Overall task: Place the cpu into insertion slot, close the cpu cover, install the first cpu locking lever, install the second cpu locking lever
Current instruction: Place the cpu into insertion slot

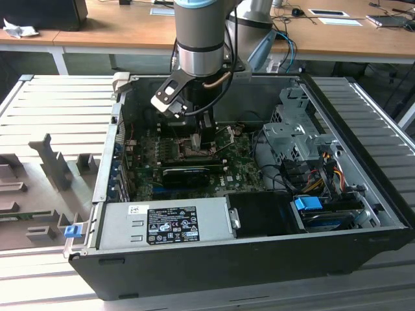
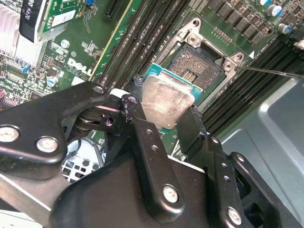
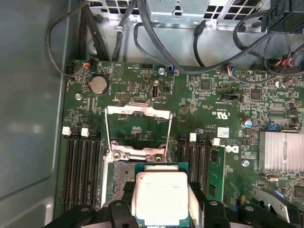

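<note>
Fingers (image 2: 192, 127) clenched on two opposite edges of the cpu (image 2: 166, 102), its silver top up in both wrist views; the chip hangs just over the insertion slot (image 2: 198, 64), covering part of it and not yet seated (its edges look roughly square with the socket frame); the slot lies below and slightly beyond the fingers; the cpu cover (image 3: 137, 110) stands swung open on the slot's far side; the gripper (image 1: 204, 133) reaches down into the computer case (image 1: 259, 259), over the green motherboard (image 1: 240, 162).
</note>
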